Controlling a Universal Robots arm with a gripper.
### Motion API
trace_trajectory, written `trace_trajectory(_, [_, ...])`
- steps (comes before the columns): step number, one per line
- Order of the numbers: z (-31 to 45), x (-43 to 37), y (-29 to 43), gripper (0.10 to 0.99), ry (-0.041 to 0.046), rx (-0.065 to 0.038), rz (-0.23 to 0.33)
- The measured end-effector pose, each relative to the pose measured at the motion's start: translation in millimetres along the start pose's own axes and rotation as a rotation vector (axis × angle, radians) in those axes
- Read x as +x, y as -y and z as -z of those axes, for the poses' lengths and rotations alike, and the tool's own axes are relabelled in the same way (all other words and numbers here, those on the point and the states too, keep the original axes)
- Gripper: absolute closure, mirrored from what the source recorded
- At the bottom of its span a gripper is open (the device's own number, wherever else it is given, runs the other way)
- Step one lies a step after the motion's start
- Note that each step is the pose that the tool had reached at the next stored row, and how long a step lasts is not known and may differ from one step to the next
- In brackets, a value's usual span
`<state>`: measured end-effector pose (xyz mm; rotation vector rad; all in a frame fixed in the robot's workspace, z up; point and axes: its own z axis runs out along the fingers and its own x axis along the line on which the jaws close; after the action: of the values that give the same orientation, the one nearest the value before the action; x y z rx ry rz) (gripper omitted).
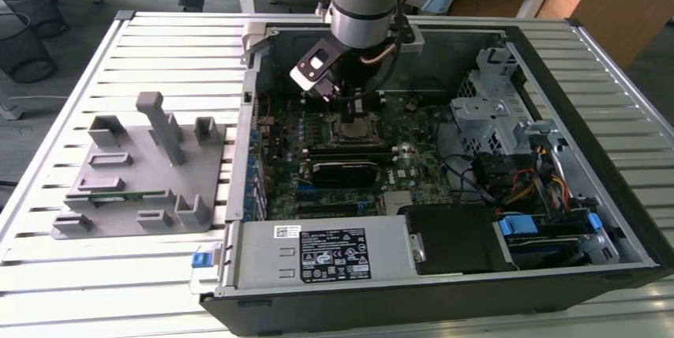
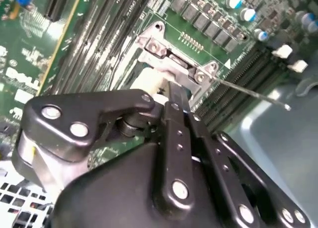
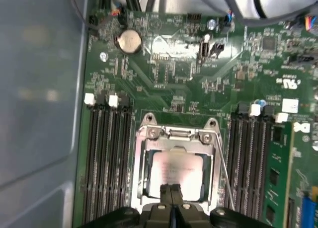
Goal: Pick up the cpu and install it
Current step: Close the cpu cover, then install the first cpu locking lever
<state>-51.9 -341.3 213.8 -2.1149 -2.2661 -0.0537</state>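
Note:
The cpu (image 3: 179,171), a flat square chip with a shiny silver top, lies flat inside the metal socket frame (image 3: 144,153) on the green motherboard. My gripper (image 3: 171,190) hangs right over the chip's near edge with its two black fingertips pressed together and nothing between them. In the second wrist view the fingers (image 2: 175,101) point down at the socket, where a pale strip of the cpu (image 2: 149,81) shows. In the exterior view the gripper (image 1: 353,110) reaches into the open computer case just above the socket (image 1: 354,130).
A thin wire socket lever (image 3: 224,168) runs beside the socket. Black memory slots (image 3: 107,158) flank it. A silver drive cage (image 1: 495,109), cables (image 1: 526,188) and the power supply (image 1: 327,255) crowd the case. A grey parts holder (image 1: 137,172) with a green memory stick (image 1: 106,194) sits outside.

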Motion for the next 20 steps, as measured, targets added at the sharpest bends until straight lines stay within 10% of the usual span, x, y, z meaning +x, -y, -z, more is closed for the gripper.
trace_trajectory(20, [6.4,-0.9,-12.9,0.980,-0.0002,0.000,-0.001])
